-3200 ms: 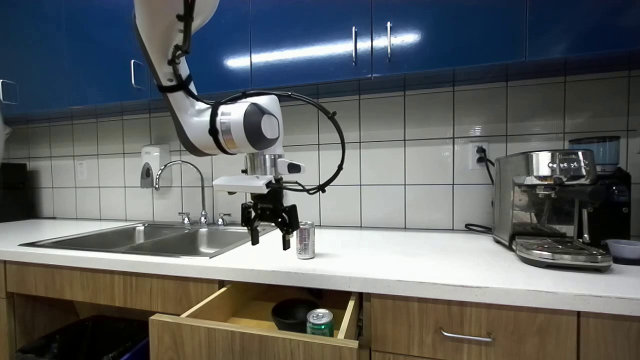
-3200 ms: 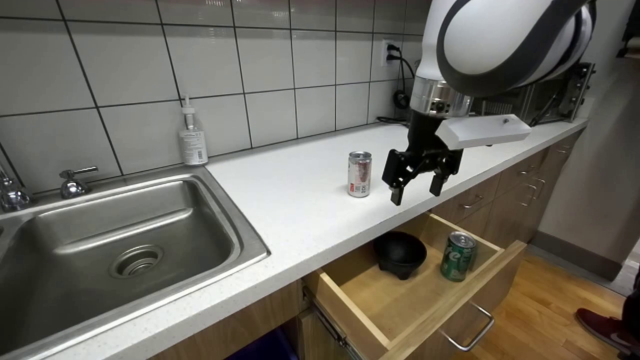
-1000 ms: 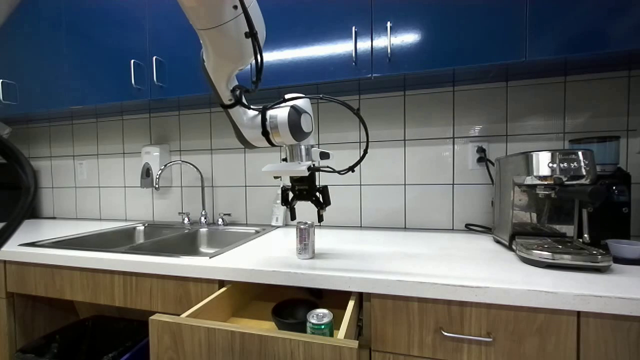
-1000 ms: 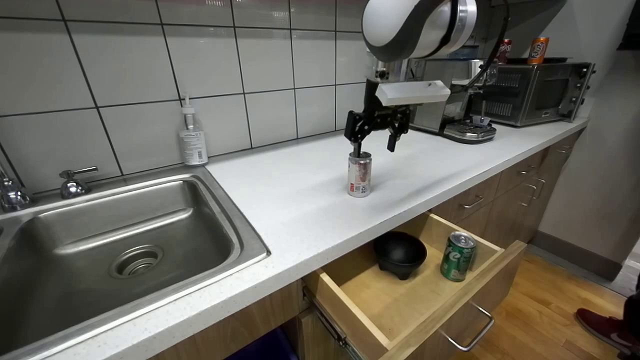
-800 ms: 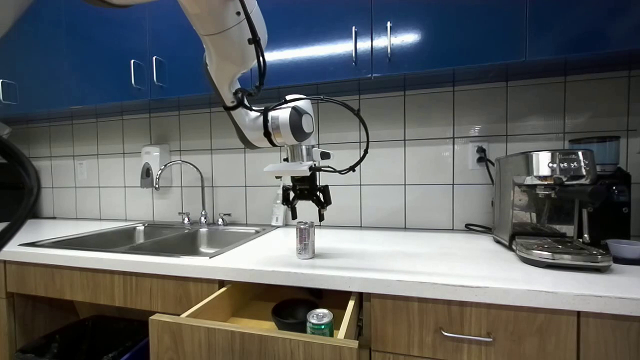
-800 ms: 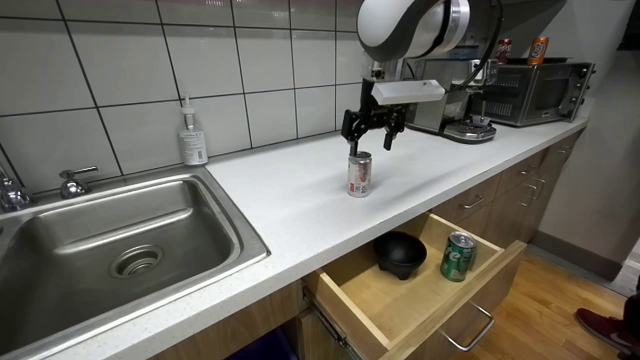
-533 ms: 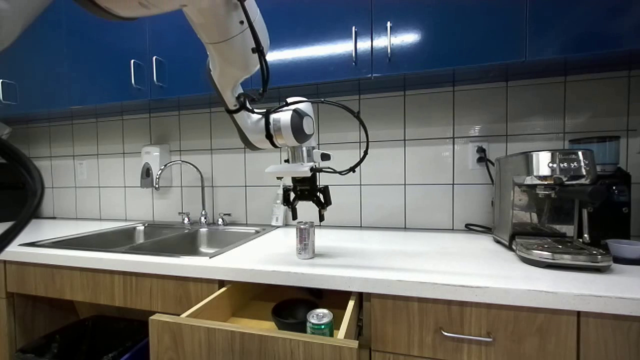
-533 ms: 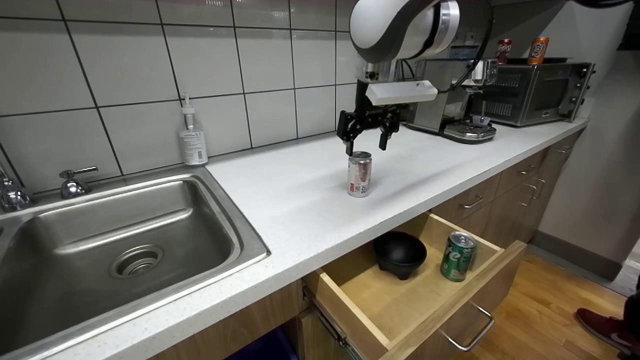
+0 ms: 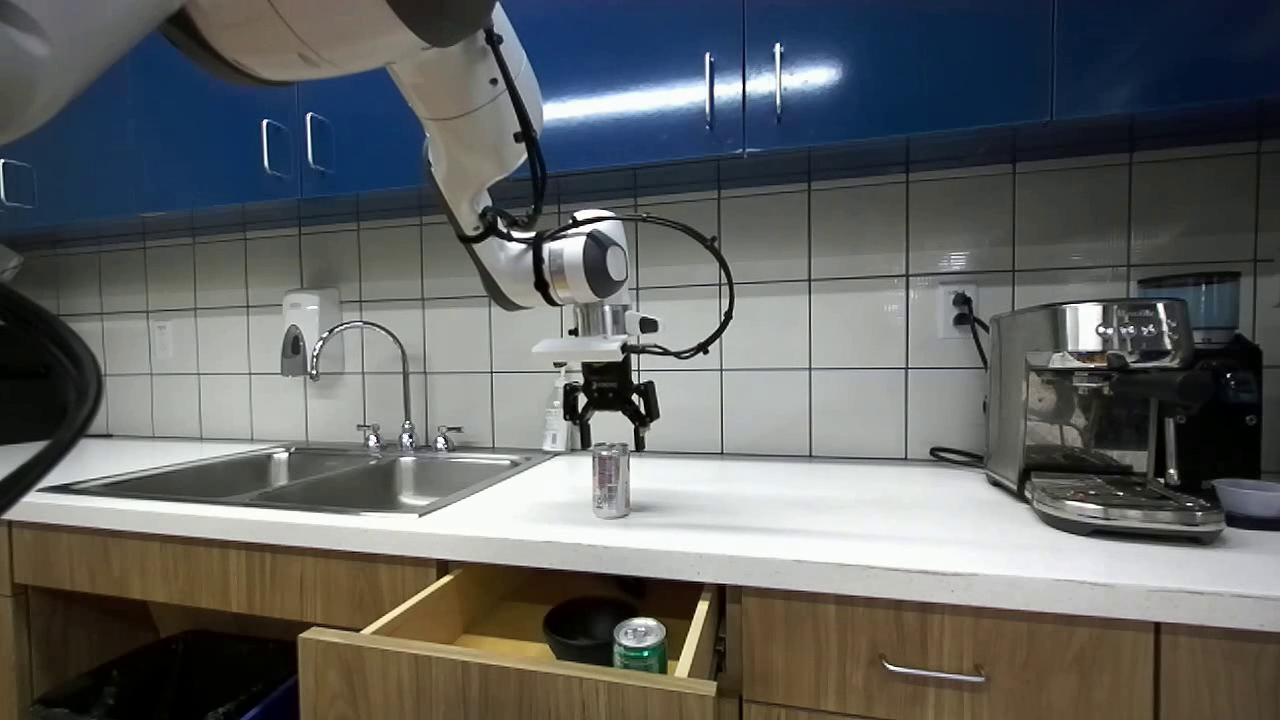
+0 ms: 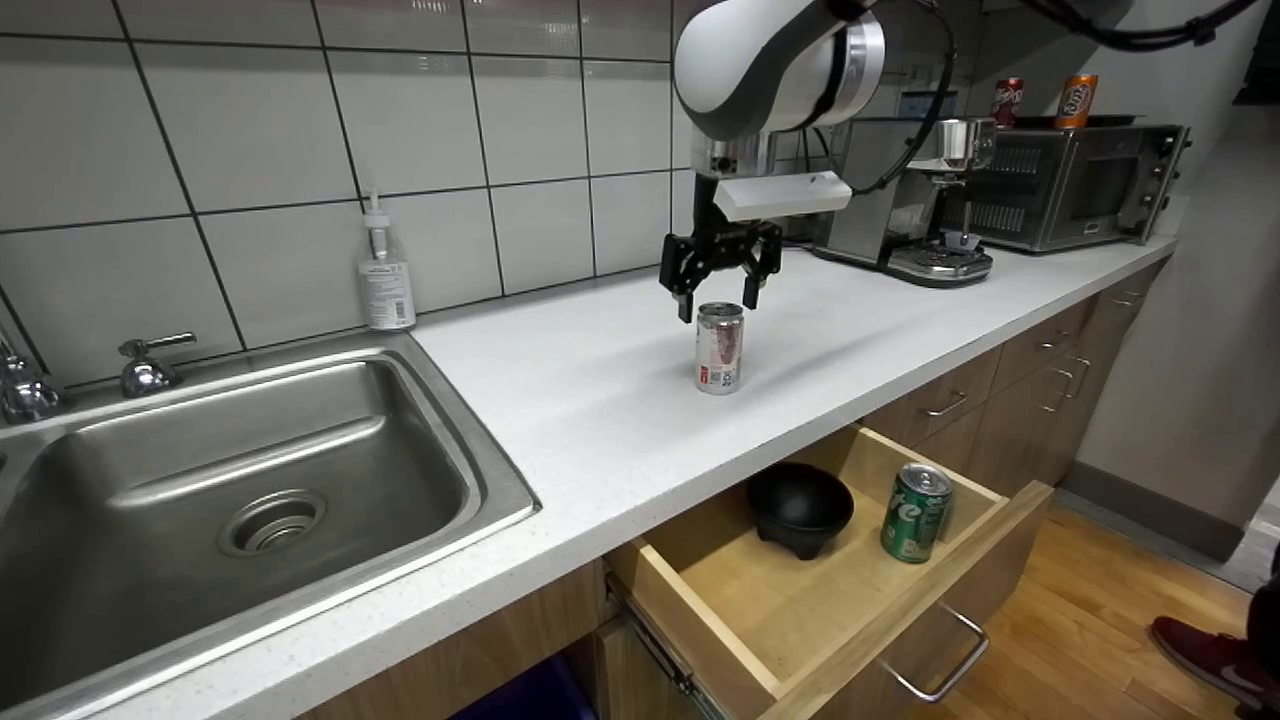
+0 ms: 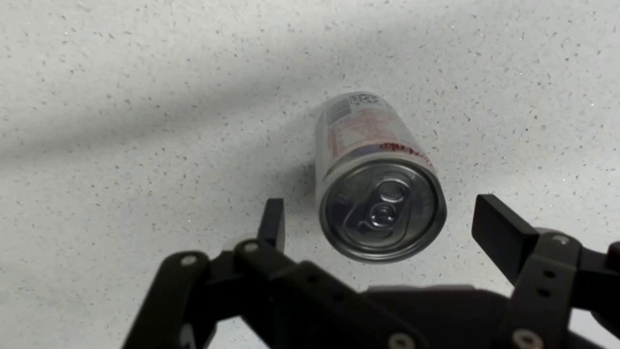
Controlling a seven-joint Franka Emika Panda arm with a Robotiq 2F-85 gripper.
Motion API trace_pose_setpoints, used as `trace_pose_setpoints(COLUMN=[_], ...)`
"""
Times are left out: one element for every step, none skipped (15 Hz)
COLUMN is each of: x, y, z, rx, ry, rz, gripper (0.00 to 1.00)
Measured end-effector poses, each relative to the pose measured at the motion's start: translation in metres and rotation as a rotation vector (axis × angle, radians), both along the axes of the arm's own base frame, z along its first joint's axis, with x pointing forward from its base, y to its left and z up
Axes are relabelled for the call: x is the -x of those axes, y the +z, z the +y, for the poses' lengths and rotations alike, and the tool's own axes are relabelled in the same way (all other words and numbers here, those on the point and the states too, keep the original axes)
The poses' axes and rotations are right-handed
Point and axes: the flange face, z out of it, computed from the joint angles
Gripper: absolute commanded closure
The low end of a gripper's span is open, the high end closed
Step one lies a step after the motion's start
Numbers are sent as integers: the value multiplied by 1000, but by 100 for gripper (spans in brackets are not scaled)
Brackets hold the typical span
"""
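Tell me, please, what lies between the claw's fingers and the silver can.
Nothing: in the wrist view, only countertop shows between the silver can and either finger.

In an exterior view I get a long glare streak on the blue cabinets point(image 9: 640, 100) at 12 o'clock; worktop point(image 9: 820, 510) nearly washed out, bin point(image 9: 170, 675) near black at 8. Tiles point(image 9: 760, 325) shade off right under the cabinets; in an exterior view they glint around 11 o'clock, grey wall point(image 10: 1180, 350) dim at 3. My wrist view: flat grey light, soft shadow band from 9 toward 12, print on the silver can point(image 11: 380, 184) hazy, hand point(image 11: 380, 211) almost black around 6.
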Motion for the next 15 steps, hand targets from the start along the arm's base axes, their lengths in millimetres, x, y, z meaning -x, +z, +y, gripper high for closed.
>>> trace_pose_setpoints(x=[-2, -3, -4, -5, -6, -6, -6, -6, -6, -5, -5, -5, -5, -4, -4], y=[-2, -5, -8, -10, -13, -15, -17, -18, -19, -20, -20, -21, -22, -23, -25], z=[0, 1, 1, 1, 1, 1, 1, 2, 2, 3, 3, 3, 3, 3, 3], rx=[0, 0, 0, 0, 0, 0, 0, -1, -1, -2, -2, -2, -2, -2, -3], ry=[3, 4, 4, 5, 6, 7, 9, 12, 15, 18, 20, 21, 21, 21, 21], rz=[6, 12, 17, 22, 28, 34, 39, 44, 47, 50, 53, 57, 60, 64, 67], gripper=[0, 0, 0, 0, 0, 0, 0, 0, 0, 0, 0, 0, 0, 0, 25])
